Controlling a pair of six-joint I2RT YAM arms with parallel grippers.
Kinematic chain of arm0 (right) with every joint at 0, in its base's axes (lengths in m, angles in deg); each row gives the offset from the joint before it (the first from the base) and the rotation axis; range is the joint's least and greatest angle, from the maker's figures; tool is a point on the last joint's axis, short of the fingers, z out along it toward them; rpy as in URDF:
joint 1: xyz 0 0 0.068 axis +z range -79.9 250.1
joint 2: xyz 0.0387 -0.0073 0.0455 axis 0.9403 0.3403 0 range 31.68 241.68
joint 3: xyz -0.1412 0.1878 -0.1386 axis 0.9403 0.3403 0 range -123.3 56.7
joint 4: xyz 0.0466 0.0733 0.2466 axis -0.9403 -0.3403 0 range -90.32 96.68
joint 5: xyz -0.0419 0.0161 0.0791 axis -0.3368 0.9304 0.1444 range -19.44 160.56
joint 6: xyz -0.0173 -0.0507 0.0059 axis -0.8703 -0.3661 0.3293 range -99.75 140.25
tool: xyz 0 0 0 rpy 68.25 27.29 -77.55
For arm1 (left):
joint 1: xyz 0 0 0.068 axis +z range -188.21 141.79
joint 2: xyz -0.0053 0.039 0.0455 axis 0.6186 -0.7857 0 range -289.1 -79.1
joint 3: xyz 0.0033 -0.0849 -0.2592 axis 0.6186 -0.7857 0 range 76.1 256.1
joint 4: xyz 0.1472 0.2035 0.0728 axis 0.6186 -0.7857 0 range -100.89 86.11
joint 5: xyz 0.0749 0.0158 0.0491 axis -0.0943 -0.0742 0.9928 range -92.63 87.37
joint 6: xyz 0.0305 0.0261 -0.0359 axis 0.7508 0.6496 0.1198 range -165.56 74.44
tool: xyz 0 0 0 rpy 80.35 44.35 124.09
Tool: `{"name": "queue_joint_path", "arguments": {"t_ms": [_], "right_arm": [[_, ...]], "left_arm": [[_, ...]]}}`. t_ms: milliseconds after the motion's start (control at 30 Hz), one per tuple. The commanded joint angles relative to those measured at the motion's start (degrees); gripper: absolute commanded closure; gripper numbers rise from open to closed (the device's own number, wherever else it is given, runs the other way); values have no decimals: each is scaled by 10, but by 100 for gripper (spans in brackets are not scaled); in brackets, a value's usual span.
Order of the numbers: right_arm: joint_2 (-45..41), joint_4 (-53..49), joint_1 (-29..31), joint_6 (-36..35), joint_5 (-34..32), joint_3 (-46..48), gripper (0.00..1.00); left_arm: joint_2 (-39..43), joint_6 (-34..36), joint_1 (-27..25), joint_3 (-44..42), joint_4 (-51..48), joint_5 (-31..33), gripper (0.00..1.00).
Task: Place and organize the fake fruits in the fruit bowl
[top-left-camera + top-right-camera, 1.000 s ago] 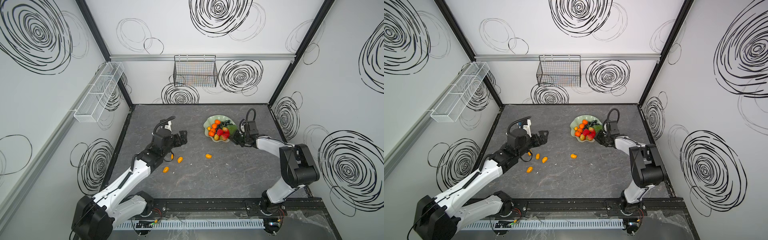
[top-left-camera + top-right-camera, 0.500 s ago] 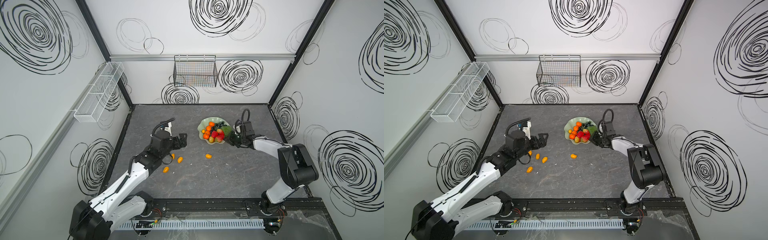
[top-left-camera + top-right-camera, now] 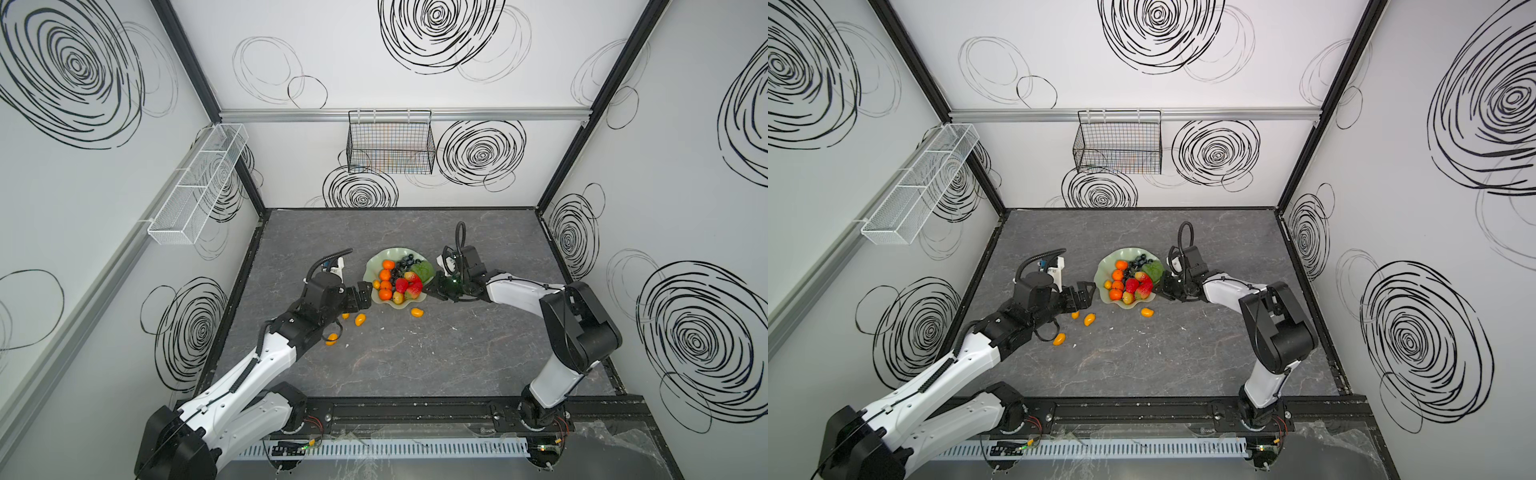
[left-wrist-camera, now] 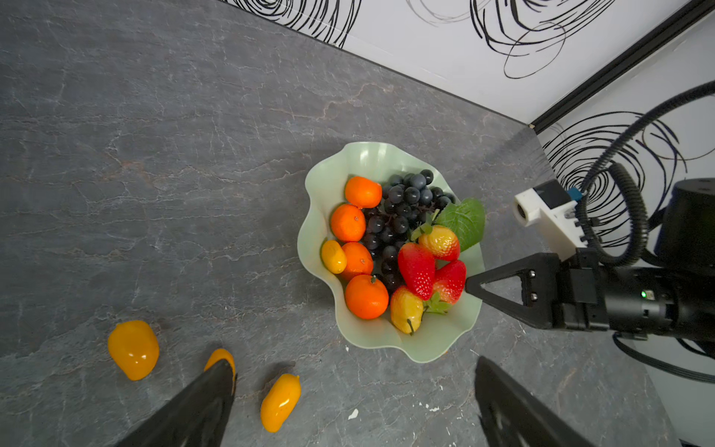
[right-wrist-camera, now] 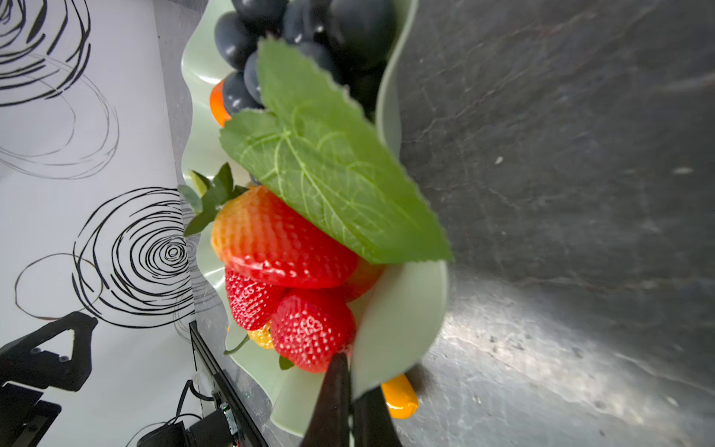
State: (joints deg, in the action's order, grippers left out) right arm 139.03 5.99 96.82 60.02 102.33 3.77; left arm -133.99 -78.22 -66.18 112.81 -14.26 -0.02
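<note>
The pale green fruit bowl (image 3: 392, 252) (image 3: 1126, 252) (image 4: 371, 154) sits mid-table holding tangerines (image 4: 366, 296), a dark grape bunch (image 4: 402, 201) with its leaf (image 5: 329, 162), strawberries (image 4: 417, 269) (image 5: 313, 329) and one kumquat (image 4: 333, 256). My right gripper (image 3: 431, 289) (image 3: 1163, 286) (image 5: 350, 362) is shut on the bowl's right rim (image 5: 402, 309). Several kumquats (image 3: 360, 319) (image 3: 1089, 319) (image 4: 280, 401) lie loose on the table left of and in front of the bowl, and one (image 5: 398, 394) lies just beside the pinched rim. My left gripper (image 3: 365, 296) (image 3: 1086, 296) (image 4: 354, 365) hangs open over them, holding nothing.
A black wire basket (image 3: 390, 143) hangs on the back wall and a white mesh basket (image 3: 197, 183) on the left wall. Small white flecks (image 4: 353, 414) dot the grey table. A black rail (image 3: 415, 409) runs along the front edge.
The right gripper has dragged the bowl leftward toward the table's middle and the loose kumquats. The left gripper has shifted slightly toward the front, still open.
</note>
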Motion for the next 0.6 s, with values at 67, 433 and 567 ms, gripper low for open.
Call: {"name": "queue_joint_path", "arguments": {"t_ms": [67, 433, 567], "right_arm": [[11, -10, 1, -18, 2, -29, 82], [-83, -63, 21, -102, -108, -9, 58], [-135, -70, 55, -144, -178, 25, 50]], "left_arm": [[5, 13, -11, -2, -2, 19, 1], [16, 36, -72, -6, -4, 58, 1], [45, 24, -110, -45, 47, 51, 1]]}}
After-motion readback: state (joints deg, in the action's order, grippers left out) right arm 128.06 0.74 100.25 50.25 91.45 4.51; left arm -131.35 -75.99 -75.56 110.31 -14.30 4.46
